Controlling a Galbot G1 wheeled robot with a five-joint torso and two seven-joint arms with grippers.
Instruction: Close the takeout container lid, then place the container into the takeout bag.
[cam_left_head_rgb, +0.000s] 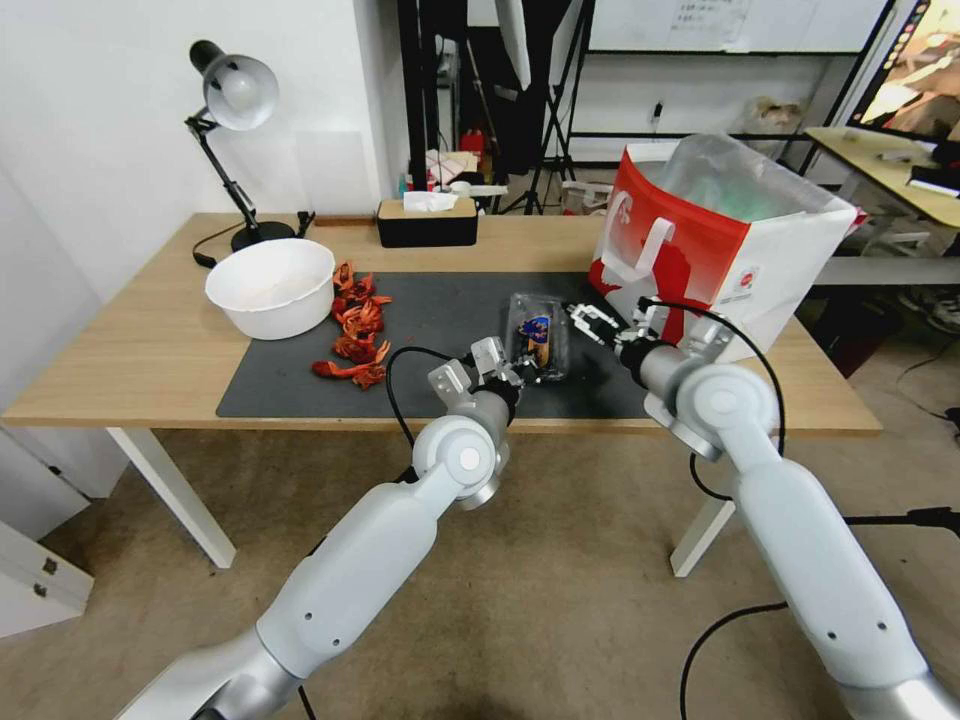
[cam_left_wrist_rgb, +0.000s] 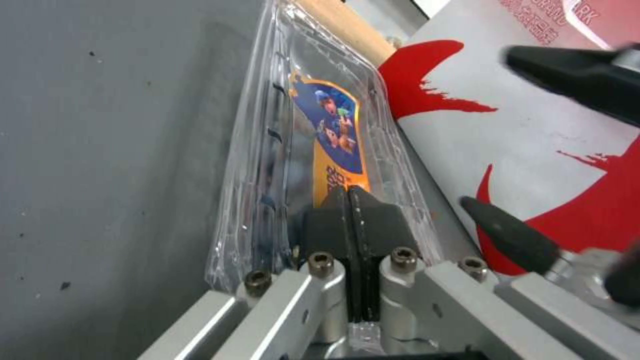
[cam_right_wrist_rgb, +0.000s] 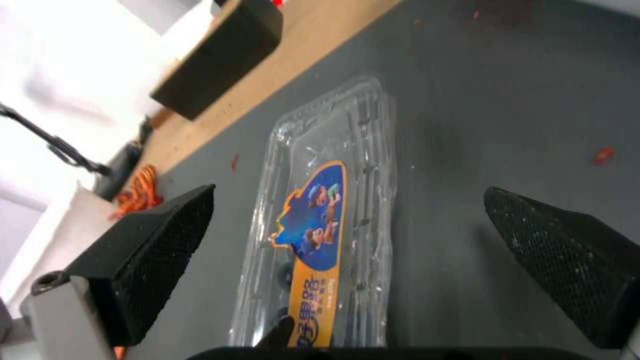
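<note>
The left gripper (cam_left_wrist_rgb: 350, 200) sits low at the near end of the takeout container (cam_left_head_rgb: 538, 345), its two dark pads pressed flat together with no gap between them, and their tips lie on the near end of the container's clear lid (cam_left_wrist_rgb: 320, 130); from what I can see it is pinched closed against the plastic rather than wrapped around the box. The lid looks folded down over the bottom half, with its long blue and orange sticker (cam_right_wrist_rgb: 313, 235) facing up and a few dark berries showing dimly through the plastic. The right gripper (cam_right_wrist_rgb: 373, 250) hovers just beside the container, on the side toward the takeout bag (cam_left_head_rgb: 720, 245), with its black ribbed fingers (cam_right_wrist_rgb: 160, 240) spread wide and nothing between them. The container lies flat on the dark mat (cam_left_head_rgb: 440, 310) that covers the middle of the wooden counter (cam_left_head_rgb: 150, 340). The red and white bag stands upright just beyond the container, touching the edge of the mat, with its mouth open and its clear liner puffed up above the rim. On the other side of the container, well apart from it, red-orange scraps (cam_left_head_rgb: 355, 335) lie scattered on the mat next to a round white bowl (cam_left_head_rgb: 270, 287). Behind the container, at the back of the counter, there is a black tissue box (cam_left_head_rgb: 427, 222), and a desk lamp (cam_left_head_rgb: 235, 120) stands behind the bowl.
</note>
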